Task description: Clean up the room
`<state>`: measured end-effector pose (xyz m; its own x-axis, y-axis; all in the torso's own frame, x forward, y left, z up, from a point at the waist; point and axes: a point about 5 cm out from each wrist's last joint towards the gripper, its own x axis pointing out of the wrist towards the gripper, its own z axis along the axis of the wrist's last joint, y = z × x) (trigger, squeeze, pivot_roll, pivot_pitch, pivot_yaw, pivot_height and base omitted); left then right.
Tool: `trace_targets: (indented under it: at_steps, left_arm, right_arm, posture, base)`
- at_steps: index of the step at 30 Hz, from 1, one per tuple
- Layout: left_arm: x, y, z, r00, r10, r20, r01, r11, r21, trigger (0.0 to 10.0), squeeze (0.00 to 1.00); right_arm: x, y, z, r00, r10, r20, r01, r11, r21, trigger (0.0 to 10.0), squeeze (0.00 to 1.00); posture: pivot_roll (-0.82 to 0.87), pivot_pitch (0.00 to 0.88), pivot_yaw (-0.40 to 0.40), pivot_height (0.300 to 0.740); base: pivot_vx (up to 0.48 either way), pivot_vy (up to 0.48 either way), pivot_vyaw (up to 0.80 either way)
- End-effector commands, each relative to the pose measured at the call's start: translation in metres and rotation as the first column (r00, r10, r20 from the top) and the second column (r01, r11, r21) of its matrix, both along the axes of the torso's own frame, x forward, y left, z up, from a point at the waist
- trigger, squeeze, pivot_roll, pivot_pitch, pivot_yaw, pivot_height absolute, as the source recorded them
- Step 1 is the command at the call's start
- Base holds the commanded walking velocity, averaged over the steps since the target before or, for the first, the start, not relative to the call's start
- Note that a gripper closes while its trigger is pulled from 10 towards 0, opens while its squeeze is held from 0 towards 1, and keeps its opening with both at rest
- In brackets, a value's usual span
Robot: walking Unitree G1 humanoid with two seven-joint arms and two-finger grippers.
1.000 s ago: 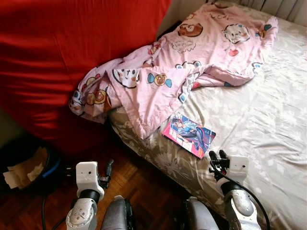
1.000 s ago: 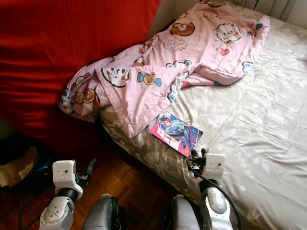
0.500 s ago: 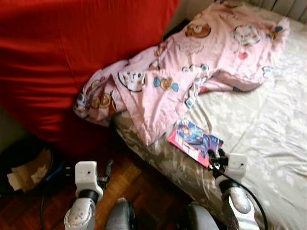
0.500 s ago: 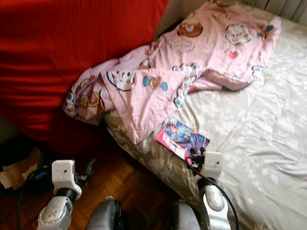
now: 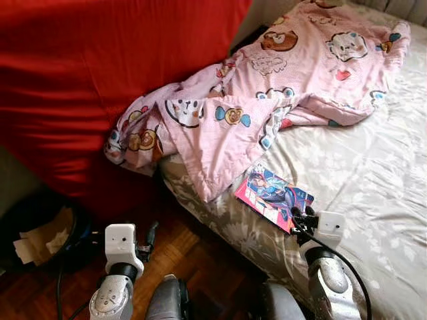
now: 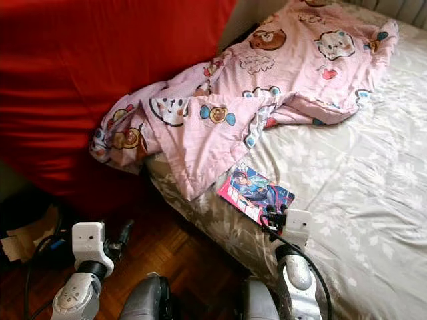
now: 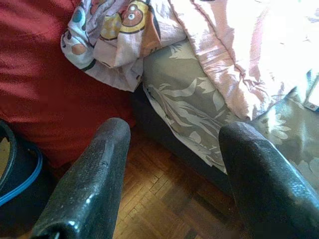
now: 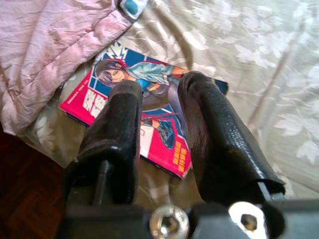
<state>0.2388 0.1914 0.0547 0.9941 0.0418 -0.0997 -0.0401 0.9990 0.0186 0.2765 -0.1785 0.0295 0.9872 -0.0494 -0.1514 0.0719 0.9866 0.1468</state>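
Closer now, right gripper [image 5: 298,218] hovers with fingers slightly parted over the comic book [image 5: 273,197]; thin, light, floppy — pinch its near edge.

Both head views look down on the bed [image 5: 373,173]; the right wrist view looks closely at the comic book [image 8: 149,99] there too.

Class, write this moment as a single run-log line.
right tool: open, over comic book | left tool: open, idle above floor | pink blanket: crumpled on bed
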Motion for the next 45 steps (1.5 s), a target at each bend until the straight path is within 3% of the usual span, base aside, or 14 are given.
trace_targets:
  at_steps: [1, 16, 22, 23, 24, 25, 26, 28, 31, 45]
  left_arm:
    - [-0.005, 0.002, -0.004, 1.000, 0.004, -0.027, -0.005, 1.000, -0.014, 10.0, 0.00]
    - [-0.005, 0.002, -0.005, 1.000, 0.002, -0.024, -0.002, 1.000, -0.012, 10.0, 0.00]
    - [-0.006, 0.000, -0.004, 1.000, -0.008, -0.024, 0.008, 1.000, -0.014, 10.0, 0.00]
    - [-0.006, 0.000, -0.004, 1.000, -0.009, -0.025, 0.009, 1.000, -0.015, 10.0, 0.00]
    - [-0.005, -0.001, -0.004, 1.000, -0.012, -0.026, 0.012, 1.000, -0.015, 10.0, 0.00]
    - [-0.005, -0.001, -0.004, 1.000, -0.012, -0.026, 0.012, 1.000, -0.015, 10.0, 0.00]
    - [-0.005, -0.002, -0.004, 1.000, -0.016, -0.025, 0.015, 1.000, -0.016, 10.0, 0.00]
    - [-0.005, -0.002, -0.004, 0.999, -0.021, -0.026, 0.021, 1.000, -0.017, 10.0, 0.00]
    - [-0.005, -0.002, -0.002, 0.999, -0.028, -0.024, 0.028, 0.999, -0.015, 10.0, 0.00]
    - [-0.016, -0.001, 0.003, 0.998, -0.060, -0.034, 0.060, 0.998, -0.005, 10.0, 0.00]
  right_arm:
    - [-0.005, -0.002, -0.008, 0.999, -0.022, -0.040, 0.023, 1.000, 0.019, 10.0, 0.00]
    - [-0.005, 0.000, -0.011, 0.999, -0.031, -0.045, 0.032, 0.999, 0.020, 10.0, 0.00]
    - [-0.003, 0.003, -0.019, 0.994, -0.010, -0.111, 0.020, 0.996, 0.089, 10.0, 0.00]
    - [-0.002, 0.003, -0.020, 0.993, -0.005, -0.116, 0.017, 0.995, 0.098, 10.0, 0.09]
    - [-0.002, 0.005, -0.023, 0.991, 0.001, -0.133, 0.016, 0.992, 0.128, 10.0, 0.79]
    - [-0.002, 0.005, -0.023, 0.991, 0.001, -0.133, 0.016, 0.992, 0.128, 10.0, 0.79]
    - [-0.001, 0.007, -0.026, 0.987, 0.013, -0.158, 0.012, 0.988, 0.156, 10.0, 1.00]
    - [0.001, 0.012, -0.032, 0.977, 0.038, -0.212, 0.005, 0.981, 0.196, 10.0, 1.00]
    - [0.007, 0.015, -0.035, 0.964, 0.047, -0.262, 0.002, 0.983, 0.186, 10.0, 1.00]
    - [0.032, 0.015, -0.022, 0.950, -0.029, -0.310, 0.095, 0.975, 0.200, 10.0, 1.00]
  posture:
    - [-0.06, 0.260, 0.026, 0.651]
    - [-0.06, 0.261, 0.031, 0.651]
    - [-0.06, 0.263, 0.033, 0.651]
    - [-0.06, 0.265, 0.036, 0.651]
    - [-0.06, 0.265, 0.036, 0.651]
    - [-0.06, 0.265, 0.036, 0.651]
    - [-0.06, 0.268, 0.038, 0.651]
    - [-0.05, 0.273, 0.042, 0.651]
    - [-0.04, 0.278, 0.049, 0.651]
    - [0.03, 0.320, 0.076, 0.651]
  base:
    - [0.262, 0.000, 0.00]
    - [0.213, 0.000, -0.25]
    - [0.000, 0.000, 0.00]
    - [0.000, 0.000, 0.00]
    - [0.000, 0.000, 0.00]
    - [0.000, 0.000, 0.00]
    - [0.000, 0.000, 0.00]
    - [0.000, 0.000, 0.00]
    - [0.000, 0.000, 0.00]
    - [0.000, 0.000, 0.00]
